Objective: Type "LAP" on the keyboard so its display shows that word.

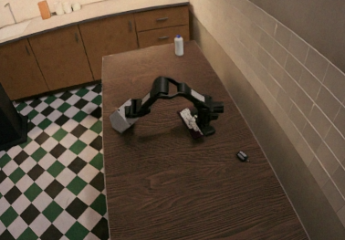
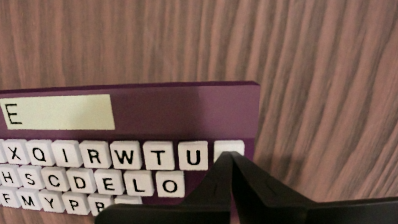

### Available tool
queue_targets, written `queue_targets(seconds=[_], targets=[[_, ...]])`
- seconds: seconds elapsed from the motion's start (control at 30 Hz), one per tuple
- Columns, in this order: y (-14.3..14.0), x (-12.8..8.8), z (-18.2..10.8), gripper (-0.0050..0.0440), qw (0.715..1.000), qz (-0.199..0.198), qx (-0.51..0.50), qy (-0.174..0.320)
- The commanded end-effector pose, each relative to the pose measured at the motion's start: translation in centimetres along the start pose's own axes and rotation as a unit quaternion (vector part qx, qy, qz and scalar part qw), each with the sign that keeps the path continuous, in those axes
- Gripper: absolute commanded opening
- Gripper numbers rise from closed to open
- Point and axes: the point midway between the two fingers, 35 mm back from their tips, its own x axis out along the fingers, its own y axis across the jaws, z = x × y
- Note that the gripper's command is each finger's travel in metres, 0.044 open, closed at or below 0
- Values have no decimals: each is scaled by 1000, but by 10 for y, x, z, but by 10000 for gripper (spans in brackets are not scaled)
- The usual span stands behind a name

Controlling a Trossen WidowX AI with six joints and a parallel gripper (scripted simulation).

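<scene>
Gripper (image 2: pixel 231 156) clenched, empty, tip over the end key (image 2: pixel 229 147) (likely the arrow). Press squarely to clear the E on display (image 2: pixel 57 112).

A dark wooden table (image 1: pixel 182 186) with pronounced grain stood against a wall of pale tiles (image 1: pixel 292 72), and a white bottle (image 1: pixel 179 45) with a blue cap stood upright near its far edge. A small dark object (image 1: pixel 242 156) (too small to identify) lay on the wood near the wall side, well apart from the bottle. Beyond the table ran brown cabinets (image 1: pixel 68 54) under a light countertop (image 1: pixel 105 5) that carried an orange-brown block (image 1: pixel 44 9) and some white containers (image 1: pixel 66 7), while a green, black and white checkered floor (image 1: pixel 50 163) filled the left side.
</scene>
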Motion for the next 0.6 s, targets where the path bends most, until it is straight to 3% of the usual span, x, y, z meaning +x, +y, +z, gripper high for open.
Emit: queue_targets(seconds=[0.0,0.57], targets=[[-2,2,1,-50,1000,-1,0,-2],[-4,-3,4,-50,1000,-4,5,-9]])
